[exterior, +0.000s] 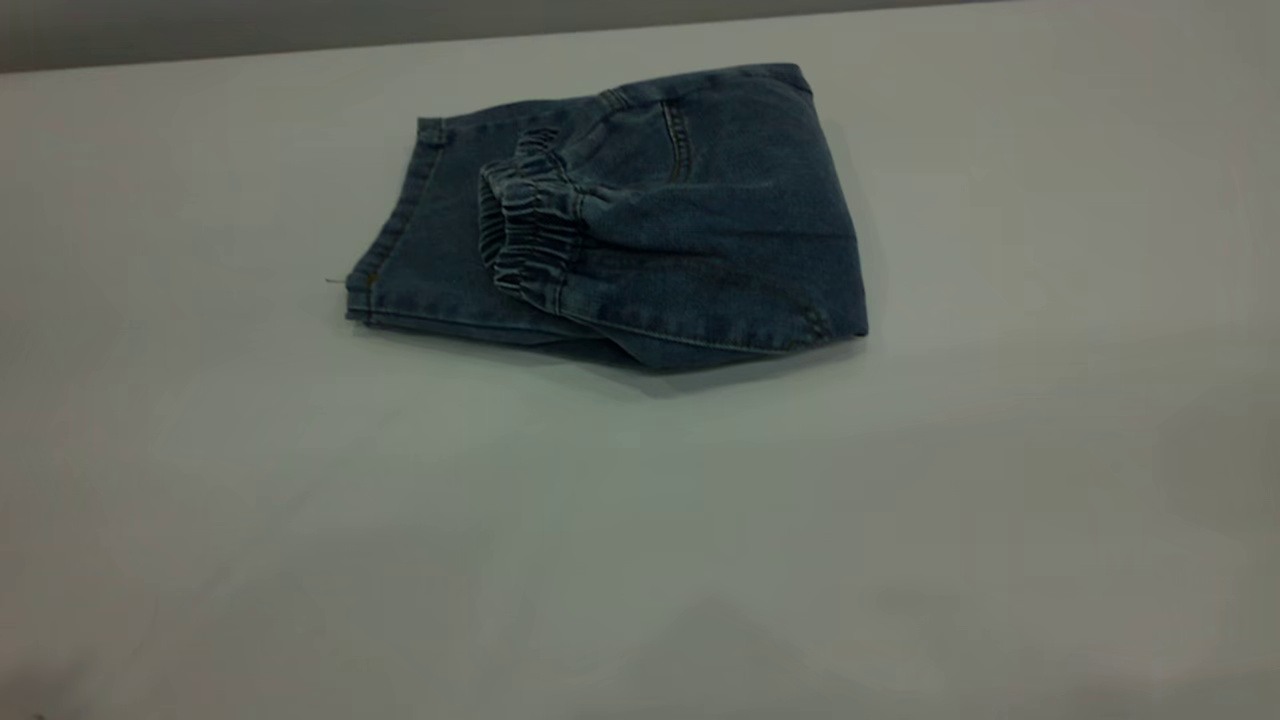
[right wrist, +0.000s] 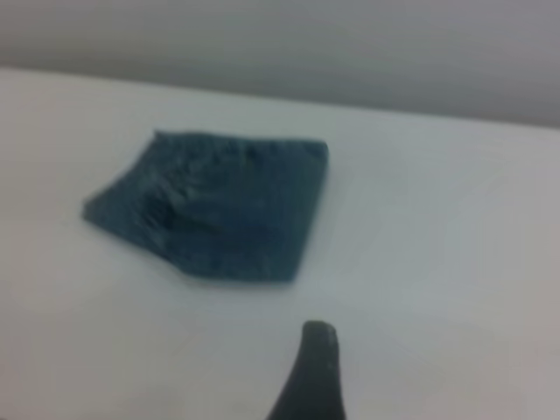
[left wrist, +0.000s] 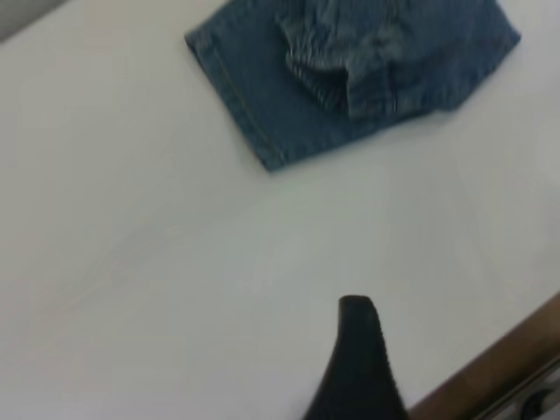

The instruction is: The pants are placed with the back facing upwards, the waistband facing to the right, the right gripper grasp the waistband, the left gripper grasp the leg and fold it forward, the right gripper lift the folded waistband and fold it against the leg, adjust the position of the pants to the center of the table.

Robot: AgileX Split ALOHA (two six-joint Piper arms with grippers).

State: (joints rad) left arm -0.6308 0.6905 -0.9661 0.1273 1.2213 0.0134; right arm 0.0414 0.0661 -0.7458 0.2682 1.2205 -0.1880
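Left gripper [left wrist: 357, 367]: only one dark finger tip shows in the left wrist view, above bare table [left wrist: 175, 306], well apart from the pants [left wrist: 350, 70]. Whether its fingers are released or clenched cannot be told. It grasps nothing.

Right gripper [right wrist: 311, 376]: likewise a single dark tip in the right wrist view, over the white surface, short of the folded garment and not touching it. Its finger state cannot be told either.

Neither gripper appears in the exterior view.

Pants: lying folded on the table in a compact, roughly square bundle, toward the far side of the tabletop in the exterior view. The gathered elastic waistband [exterior: 530, 215] is turned back over the denim and rests on top, facing that view's left. A hemmed edge [exterior: 385, 245] with tan stitching lies flat at that view's left of the bundle. The fold line runs along the bundle's right side. No gripper is in contact with the cloth.
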